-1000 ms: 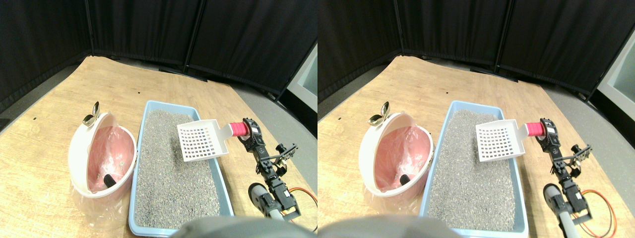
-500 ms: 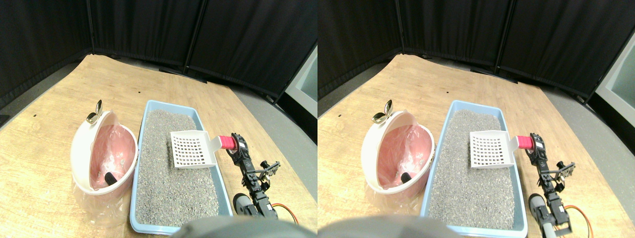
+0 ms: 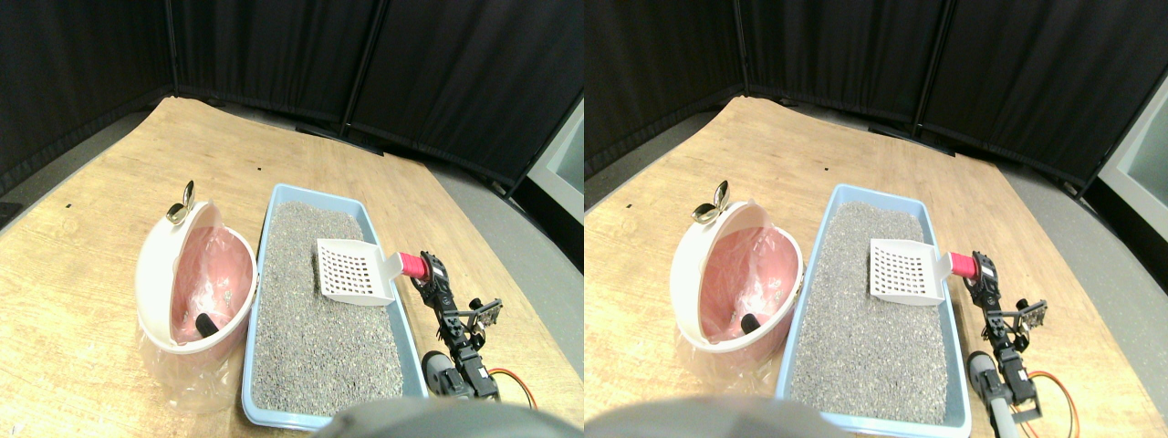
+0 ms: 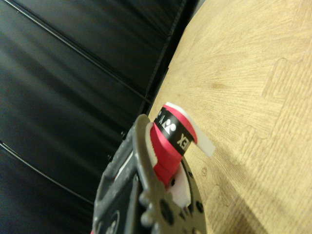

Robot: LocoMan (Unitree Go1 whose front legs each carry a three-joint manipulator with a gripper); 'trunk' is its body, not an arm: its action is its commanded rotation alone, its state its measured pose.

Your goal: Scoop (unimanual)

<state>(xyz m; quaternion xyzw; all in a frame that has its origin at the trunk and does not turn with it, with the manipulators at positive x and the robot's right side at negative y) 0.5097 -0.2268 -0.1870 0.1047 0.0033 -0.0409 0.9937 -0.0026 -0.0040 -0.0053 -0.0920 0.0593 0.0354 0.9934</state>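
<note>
Wooden floor (image 3: pixel 91 265), dark curtains (image 3: pixel 274 50) behind. Blue litter tray (image 3: pixel 266 274) filled with grey litter (image 3: pixel 310 338). Just left of tray: white-and-pink bin (image 3: pixel 155 274), tilted, dark lump (image 3: pixel 203 323) inside. White slotted scoop (image 3: pixel 351 272) over tray's right side, blade low at litter surface. Right gripper (image 3: pixel 427 270) pinching scoop's red-wrapped handle (image 3: pixel 412 265); wrist view shows jaw frame against red wrap (image 4: pixel 168 146).

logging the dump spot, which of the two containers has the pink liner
The round white bin left of the blue litter tray; the tray holds only grey litter, and the bin has a dark lump inside.
</note>
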